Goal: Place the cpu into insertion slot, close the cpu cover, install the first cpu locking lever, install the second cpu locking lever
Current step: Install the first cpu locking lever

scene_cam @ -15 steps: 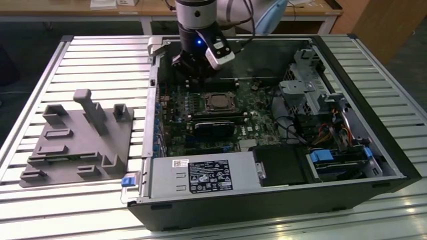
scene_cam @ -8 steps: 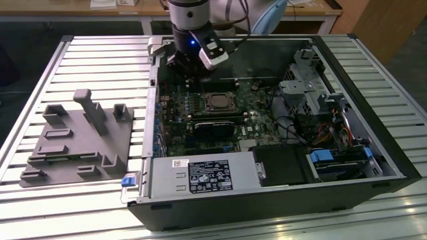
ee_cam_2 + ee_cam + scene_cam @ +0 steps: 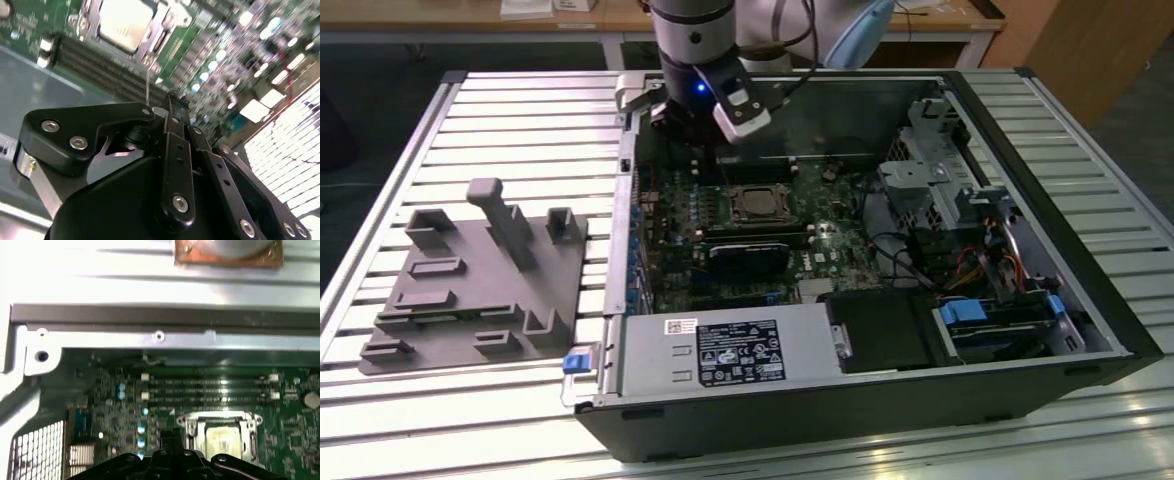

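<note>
- The cpu (image 3: 222,440) sits in the insertion slot (image 3: 187,426) on the green motherboard (image 3: 110,405), pale face up.
- The cpu cover (image 3: 217,416) frames the chip with its silvery rim.
- Black memory slots (image 3: 210,390) run just beside the socket.
- The gripper (image 3: 172,96) hovers over the board near the socket, its fingers drawn together on nothing.
- The open computer case (image 3: 1067,300) lies on a slatted table (image 3: 520,120), and a grey fixture (image 3: 467,280) sits at the exterior view's left.

Strong light glares off the slatted table (image 3: 520,110); the case (image 3: 854,420) interior is dimmer.
</note>
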Robot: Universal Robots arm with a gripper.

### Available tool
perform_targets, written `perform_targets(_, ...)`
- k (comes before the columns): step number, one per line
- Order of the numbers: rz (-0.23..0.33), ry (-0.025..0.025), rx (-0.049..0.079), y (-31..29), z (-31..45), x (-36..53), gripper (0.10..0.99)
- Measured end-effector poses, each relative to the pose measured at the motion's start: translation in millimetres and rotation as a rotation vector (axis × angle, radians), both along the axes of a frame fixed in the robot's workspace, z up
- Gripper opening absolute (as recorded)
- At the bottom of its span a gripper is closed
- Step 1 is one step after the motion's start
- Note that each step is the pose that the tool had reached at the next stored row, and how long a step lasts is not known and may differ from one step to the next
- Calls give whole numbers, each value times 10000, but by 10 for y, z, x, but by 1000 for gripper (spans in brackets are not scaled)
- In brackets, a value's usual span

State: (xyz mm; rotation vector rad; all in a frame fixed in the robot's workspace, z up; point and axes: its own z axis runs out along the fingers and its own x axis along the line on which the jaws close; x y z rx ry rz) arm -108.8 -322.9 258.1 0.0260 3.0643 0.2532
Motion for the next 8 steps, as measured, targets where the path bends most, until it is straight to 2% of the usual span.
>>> perform_targets(2, 1, 1, 313, 0, -3, -3, 106)
perform_targets(3, 2, 0, 406, 0, -6, -4, 106)
perform_targets(5, 0, -1, 521, 0, -15, -9, 106)
perform_targets(8, 1, -1, 588, 1, -38, -9, 106)
